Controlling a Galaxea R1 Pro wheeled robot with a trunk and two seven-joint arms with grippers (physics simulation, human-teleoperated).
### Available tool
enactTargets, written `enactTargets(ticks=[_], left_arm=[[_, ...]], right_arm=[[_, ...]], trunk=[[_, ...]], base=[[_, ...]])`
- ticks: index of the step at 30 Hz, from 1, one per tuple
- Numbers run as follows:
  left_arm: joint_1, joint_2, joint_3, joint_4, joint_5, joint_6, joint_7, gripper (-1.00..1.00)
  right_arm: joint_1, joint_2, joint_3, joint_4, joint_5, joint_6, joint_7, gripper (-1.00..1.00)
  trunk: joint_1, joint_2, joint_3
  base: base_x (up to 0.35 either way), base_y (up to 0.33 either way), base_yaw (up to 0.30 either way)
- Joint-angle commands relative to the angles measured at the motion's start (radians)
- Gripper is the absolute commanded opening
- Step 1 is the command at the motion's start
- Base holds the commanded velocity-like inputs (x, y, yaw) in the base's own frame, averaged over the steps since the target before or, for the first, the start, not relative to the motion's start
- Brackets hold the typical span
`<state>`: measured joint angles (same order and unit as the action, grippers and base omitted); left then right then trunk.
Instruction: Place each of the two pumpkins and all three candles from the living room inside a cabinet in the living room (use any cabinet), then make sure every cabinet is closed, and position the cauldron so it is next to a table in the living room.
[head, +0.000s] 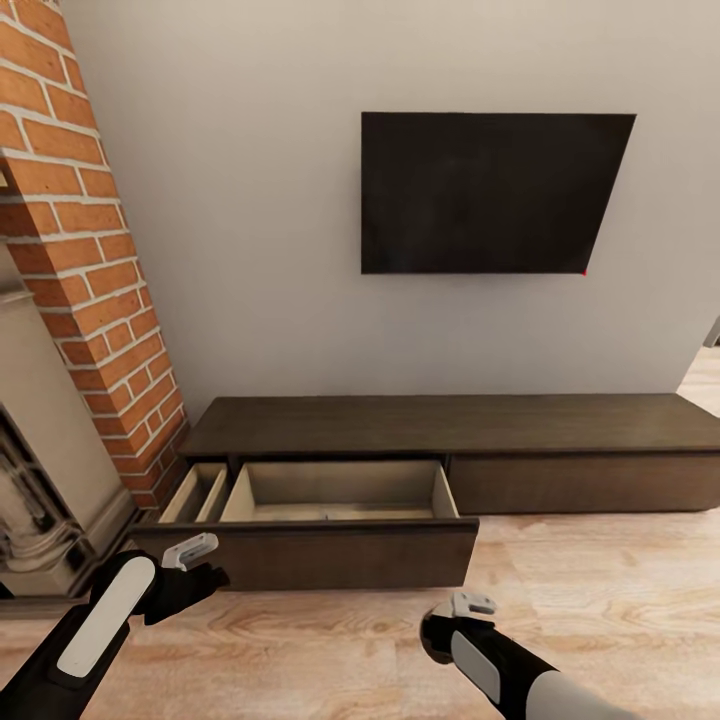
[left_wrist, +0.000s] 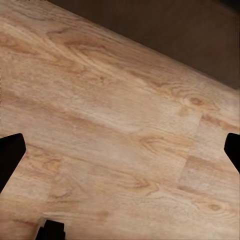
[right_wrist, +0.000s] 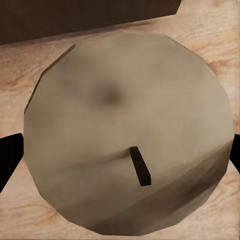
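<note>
Wooden floor (right_wrist: 30, 65) beneath; right claw's (right_wrist: 120, 165) candle (right_wrist: 125, 135) faces wick-first toward camera.

2 black arms (head: 60, 650) with white panels, grey-capped wrists.

Cabinet (head: 450, 425): dark brown wood, faint grain; open drawer (head: 335, 495) interior pale beige. Floor (head: 600, 590): light honey-tan planks with darker wavy grain and knots. Wall (head: 250, 200): plain off-white. Television (head: 490, 190): flat black, one tiny red dot at a lower corner. Brick column (head: 90, 270): orange-red bricks, pale mortar. Candle (right_wrist: 130, 130): dull grey-beige, dark wick. Arms: black with white panels.
</note>
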<state>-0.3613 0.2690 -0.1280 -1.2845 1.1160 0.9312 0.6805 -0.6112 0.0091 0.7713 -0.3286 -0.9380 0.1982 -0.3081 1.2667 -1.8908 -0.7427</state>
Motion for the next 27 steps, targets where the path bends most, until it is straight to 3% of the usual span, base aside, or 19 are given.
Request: enactTargets(ticks=[1, 24, 27], left_arm=[[-0.001, 0.001, -0.002, -0.001, 0.010, 0.000, 0.010, 1.00], [-0.001, 0.001, -0.002, -0.001, 0.010, 0.000, 0.010, 1.00], [-0.001, 0.001, -0.002, -0.001, 0.010, 0.000, 0.010, 1.00]], right_arm=[[-0.001, -0.001, 0.009, -0.007, -0.006, 0.005, -0.007, -1.00], [-0.001, -0.005, 0.005, -0.041, -0.007, 0.038, -0.005, -1.00], [-0.001, -0.006, 0.002, -0.067, -0.010, 0.074, -0.006, -1.00]], trunk=[[-0.004, 0.007, 0.002], [-0.092, 0.168, 0.074], [-0.104, 0.189, 0.084]], base=[[0.000, 0.000, 0.000], [0.000, 0.000, 0.000], [0.000, 0.000, 0.000]])
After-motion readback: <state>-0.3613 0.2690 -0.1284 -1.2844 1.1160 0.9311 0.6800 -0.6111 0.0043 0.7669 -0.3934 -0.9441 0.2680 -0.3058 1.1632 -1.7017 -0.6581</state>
